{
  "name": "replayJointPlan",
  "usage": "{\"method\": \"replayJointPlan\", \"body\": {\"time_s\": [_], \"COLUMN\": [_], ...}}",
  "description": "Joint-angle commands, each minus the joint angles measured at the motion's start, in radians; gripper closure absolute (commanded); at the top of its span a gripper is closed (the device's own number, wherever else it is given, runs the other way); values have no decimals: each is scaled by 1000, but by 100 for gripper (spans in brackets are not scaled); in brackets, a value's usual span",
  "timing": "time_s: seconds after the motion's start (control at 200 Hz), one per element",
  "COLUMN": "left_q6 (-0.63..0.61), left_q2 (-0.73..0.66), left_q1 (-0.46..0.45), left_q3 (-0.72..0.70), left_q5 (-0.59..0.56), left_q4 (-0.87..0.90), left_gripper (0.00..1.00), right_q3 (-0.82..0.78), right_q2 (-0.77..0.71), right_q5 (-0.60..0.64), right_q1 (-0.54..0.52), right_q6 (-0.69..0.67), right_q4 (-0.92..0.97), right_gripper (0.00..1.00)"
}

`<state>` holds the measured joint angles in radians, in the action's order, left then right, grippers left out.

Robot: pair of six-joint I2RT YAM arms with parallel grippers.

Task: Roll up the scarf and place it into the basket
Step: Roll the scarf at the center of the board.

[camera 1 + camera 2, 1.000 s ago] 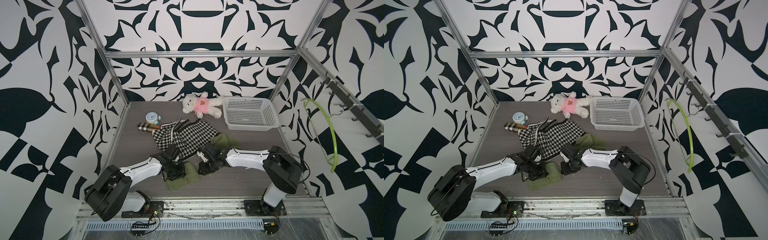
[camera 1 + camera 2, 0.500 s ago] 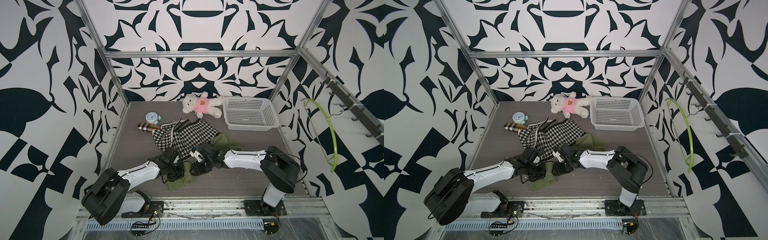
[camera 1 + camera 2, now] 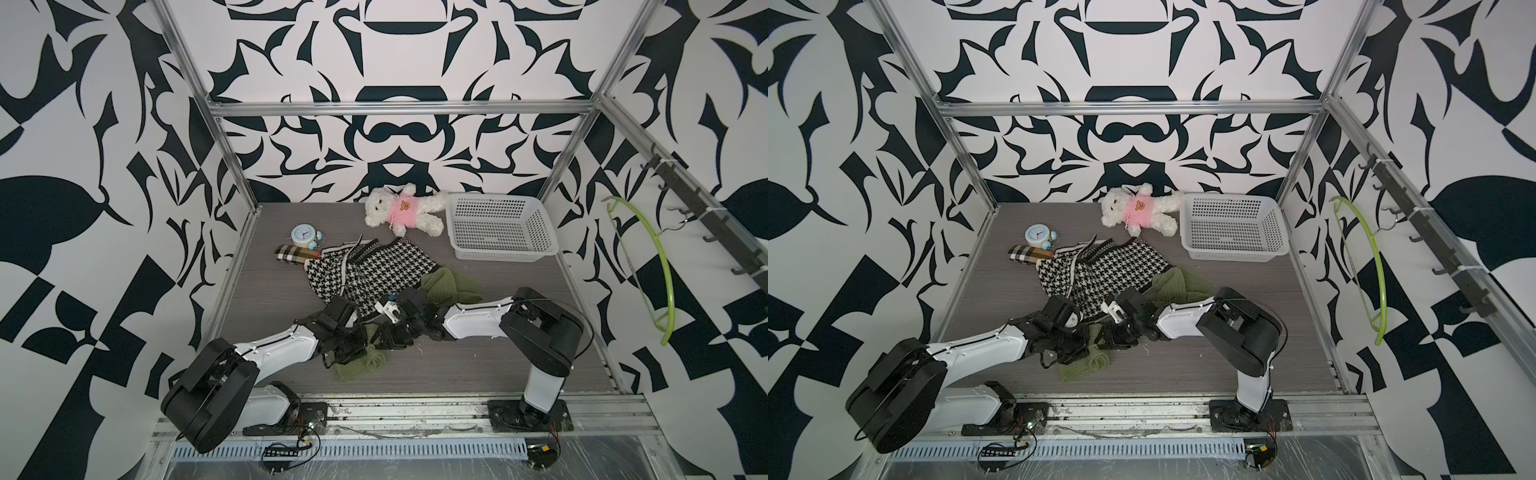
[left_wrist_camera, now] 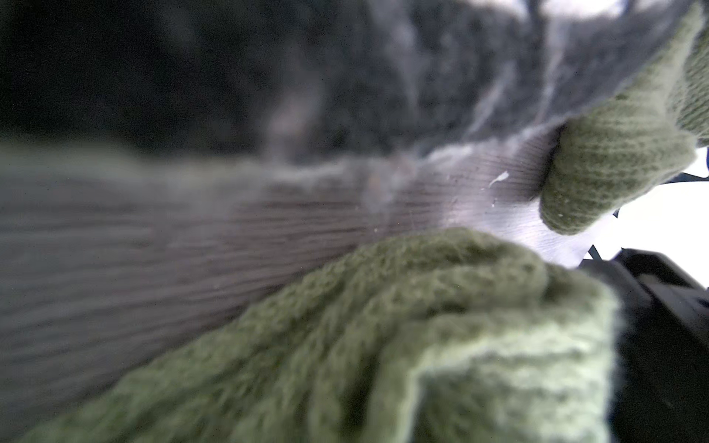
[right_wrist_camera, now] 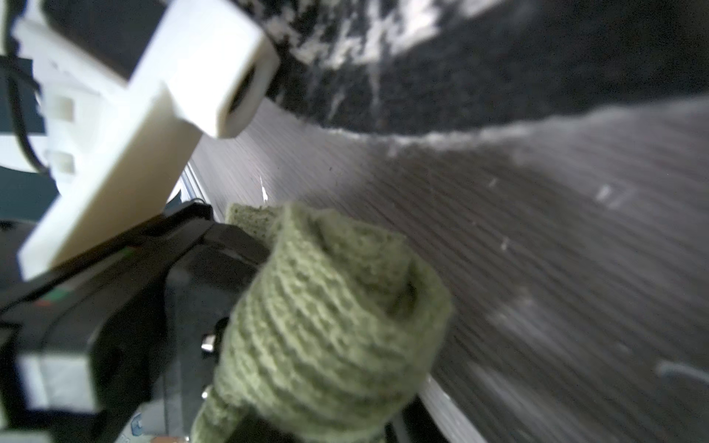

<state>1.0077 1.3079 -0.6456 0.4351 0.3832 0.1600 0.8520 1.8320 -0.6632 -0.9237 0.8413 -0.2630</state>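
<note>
The olive-green knit scarf lies at the front centre of the table. Its near end is bunched under the two wrists and its far part is heaped by the right forearm. My left gripper is shut on the near bunch, and knit fills the lower part of the left wrist view. My right gripper sits close beside it, closing on a short rolled part of the scarf. The cloth hides the fingers of both. The white perforated basket stands at the back right, also in a top view, with nothing in it.
A black-and-white houndstooth garment lies just behind the grippers, touching the scarf. Further back are a white teddy bear in a pink shirt, a small blue alarm clock and a plaid roll. A green hanger hangs on the right wall.
My right gripper has slid left along the scarf until it is close against the left gripper. The near end of the scarf has bunched up shorter. The left gripper has barely moved.
</note>
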Motion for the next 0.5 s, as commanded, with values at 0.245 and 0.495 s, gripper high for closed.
{"method": "replayJointPlan", "body": {"time_s": [0.245,0.495], "left_q6": [-15,-103], "left_q2": [77,-133], "left_q1": [-2,69], "left_q3": [-13,55], "left_q5": [-72,-136], "left_q4": [102,297], "left_gripper": [100,92], "right_q3": [-19,187], "right_q2": [-45,-113], "right_q5": [-13,519], "right_q1": [-66,-140], "right_q6": [-14,-238], "right_q4": [38,679], "right_gripper": [100,100]}}
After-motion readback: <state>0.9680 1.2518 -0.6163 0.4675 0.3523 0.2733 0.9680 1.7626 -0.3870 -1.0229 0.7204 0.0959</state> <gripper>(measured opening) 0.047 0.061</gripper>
